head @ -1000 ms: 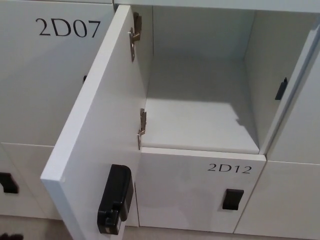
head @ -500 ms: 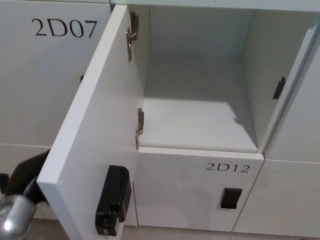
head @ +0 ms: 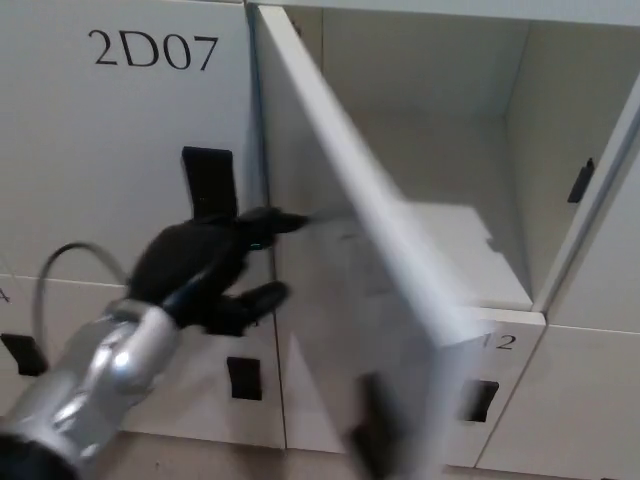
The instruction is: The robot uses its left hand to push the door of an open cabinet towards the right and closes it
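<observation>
The white cabinet door stands partly swung, hinged at the upper left, its free edge blurred and reaching toward the lower right. My left hand is at its outer face, fingers spread, with a fingertip against the door panel. The open compartment shows white and bare inside. A dark blurred latch sits near the door's lower edge. My right hand does not show.
Locker 2D07 with a black handle is to the left. Below are closed lockers with black handles, one partly labelled 12. A neighbouring locker's edge rises at the right.
My left hand has risen from the lower left to the door's outer face. The door has swung rightward, now blurred. The camera view shifted slightly.
</observation>
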### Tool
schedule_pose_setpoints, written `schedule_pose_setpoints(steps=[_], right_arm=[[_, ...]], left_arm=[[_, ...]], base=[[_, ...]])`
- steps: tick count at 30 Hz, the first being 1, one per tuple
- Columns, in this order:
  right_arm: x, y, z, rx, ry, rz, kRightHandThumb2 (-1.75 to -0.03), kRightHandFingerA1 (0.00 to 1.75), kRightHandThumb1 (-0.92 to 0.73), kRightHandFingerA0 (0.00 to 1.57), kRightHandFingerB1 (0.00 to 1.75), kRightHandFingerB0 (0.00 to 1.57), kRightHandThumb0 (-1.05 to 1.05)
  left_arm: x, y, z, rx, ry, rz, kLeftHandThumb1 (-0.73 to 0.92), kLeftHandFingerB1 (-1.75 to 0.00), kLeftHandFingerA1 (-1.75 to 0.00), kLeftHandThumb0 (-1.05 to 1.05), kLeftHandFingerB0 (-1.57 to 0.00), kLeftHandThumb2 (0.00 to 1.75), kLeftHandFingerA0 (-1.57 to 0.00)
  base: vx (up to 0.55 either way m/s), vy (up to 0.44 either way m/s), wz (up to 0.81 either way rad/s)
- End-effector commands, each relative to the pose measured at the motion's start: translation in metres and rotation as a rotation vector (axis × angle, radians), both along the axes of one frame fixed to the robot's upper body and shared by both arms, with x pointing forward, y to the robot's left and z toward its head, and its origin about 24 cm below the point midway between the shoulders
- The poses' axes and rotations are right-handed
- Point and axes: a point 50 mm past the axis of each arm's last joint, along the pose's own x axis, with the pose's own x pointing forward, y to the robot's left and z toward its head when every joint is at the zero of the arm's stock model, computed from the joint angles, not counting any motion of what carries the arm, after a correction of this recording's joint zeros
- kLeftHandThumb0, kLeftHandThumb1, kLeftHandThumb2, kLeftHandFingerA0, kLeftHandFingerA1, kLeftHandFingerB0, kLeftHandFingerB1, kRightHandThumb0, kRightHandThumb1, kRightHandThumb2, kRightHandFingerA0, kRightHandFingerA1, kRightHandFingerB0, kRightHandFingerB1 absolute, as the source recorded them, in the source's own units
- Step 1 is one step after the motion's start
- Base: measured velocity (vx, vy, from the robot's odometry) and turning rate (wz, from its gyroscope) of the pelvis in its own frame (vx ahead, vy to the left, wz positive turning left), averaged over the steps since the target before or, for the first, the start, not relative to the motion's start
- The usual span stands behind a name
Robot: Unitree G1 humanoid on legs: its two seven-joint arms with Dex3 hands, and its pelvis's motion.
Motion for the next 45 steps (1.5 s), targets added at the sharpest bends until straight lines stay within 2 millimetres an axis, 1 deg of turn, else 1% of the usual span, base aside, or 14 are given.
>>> schedule_pose_setpoints(steps=[1,6,12,14,17,20,21,36,37,38,41,42,44,45], right_arm=[[-0.003,-0.011,0.003,-0.022,-0.012,-0.018,-1.03,0.55,-0.70,0.37,0.48,0.25,-0.48],[-0.007,-0.001,-0.002,-0.002,-0.021,-0.024,-1.03,0.55,-0.70,0.37,0.48,0.25,-0.50],[0.005,0.002,0.004,-0.002,-0.076,-0.009,-1.04,0.54,-0.71,0.36,0.48,0.25,-0.54],[0.006,0.000,0.006,-0.009,-0.077,-0.005,-1.04,0.54,-0.71,0.36,0.48,0.25,-0.54],[0.006,-0.002,0.006,-0.013,-0.075,-0.002,-1.04,0.54,-0.71,0.36,0.48,0.25,-0.54],[0.004,-0.005,0.006,-0.018,-0.071,0.000,-1.04,0.54,-0.71,0.36,0.48,0.25,-0.54],[0.003,-0.005,0.006,-0.017,-0.068,0.001,-1.04,0.54,-0.71,0.36,0.48,0.25,-0.54],[-0.003,-0.005,0.003,-0.003,-0.054,-0.005,-1.04,0.54,-0.71,0.36,0.48,0.25,-0.54],[-0.005,-0.010,-0.002,-0.010,0.034,-0.143,-0.62,0.49,-0.71,0.66,0.49,0.74,-0.85],[-0.007,-0.009,-0.004,0.021,0.071,-0.175,-1.02,0.54,-0.73,0.36,0.50,0.31,-0.51],[-0.004,-0.003,0.000,0.033,-0.010,-0.006,-0.99,0.53,-0.71,0.34,0.49,0.29,-0.52],[-0.004,-0.004,0.000,0.016,-0.006,-0.001,-1.00,0.51,-0.73,0.31,0.49,0.30,-0.53],[-0.003,-0.004,0.000,-0.006,0.001,0.004,-1.01,0.53,-0.72,0.35,0.48,0.28,-0.53],[-0.003,-0.004,0.000,-0.005,0.000,0.001,-1.00,0.54,-0.70,0.36,0.49,0.30,-0.52]], left_arm=[[-0.005,-0.112,0.039,0.168,-0.144,-0.313,0.69,-0.44,-0.54,-0.60,-0.18,1.06,-0.36],[-0.026,-0.198,0.088,0.171,-0.230,-0.530,0.88,-0.30,-0.35,-0.67,-0.29,0.67,-0.38],[-0.118,-0.282,0.175,-0.011,-0.457,-0.923,0.64,-0.55,-0.67,-0.50,-0.31,1.00,-0.48],[-0.124,-0.278,0.169,-0.006,-0.421,-0.959,0.90,-0.45,-0.57,-0.38,-0.31,0.69,-0.36],[-0.116,-0.267,0.145,0.053,-0.393,-0.950,0.87,-0.31,-0.42,-0.48,-0.03,1.04,0.00],[-0.114,-0.263,0.138,0.084,-0.377,-0.932,0.87,-0.31,-0.42,-0.48,-0.03,1.04,0.00],[-0.104,-0.251,0.125,0.128,-0.300,-0.892,0.92,0.00,-0.01,-0.67,0.00,1.11,0.00],[-0.078,-0.136,0.017,0.219,0.057,-0.649,0.92,-0.11,-0.13,-0.89,0.00,1.14,0.00],[-0.079,-0.125,0.009,0.231,0.088,-0.631,0.89,-0.33,-0.47,-0.64,-0.35,0.67,-0.43],[-0.082,-0.107,-0.007,0.250,0.148,-0.595,0.91,-0.33,-0.46,-0.64,-0.36,0.67,-0.44],[-0.086,-0.086,-0.027,0.248,0.209,-0.543,0.90,-0.33,-0.48,-0.64,-0.38,0.67,-0.47],[-0.087,-0.080,-0.033,0.255,0.228,-0.526,0.74,-0.49,-0.59,-0.65,-0.32,1.05,-0.43],[-0.092,-0.062,-0.048,0.248,0.255,-0.495,0.87,-0.35,-0.52,-0.60,-0.41,0.66,-0.51],[-0.095,-0.052,-0.055,0.243,0.263,-0.476,0.70,-0.51,-0.59,-0.59,-0.35,1.01,-0.44]], base=[[0.00,0.000,0.00],[0.00,0.000,0.00],[0.00,0.000,0.00],[0.00,0.000,0.00],[0.00,0.000,0.00],[0.00,0.000,0.00],[0.00,0.000,0.00],[0.00,0.000,0.00],[0.00,0.000,0.00],[0.00,0.000,0.00],[0.00,0.000,0.00],[0.00,0.000,0.00],[0.00,0.000,0.00],[0.00,0.000,0.00]])
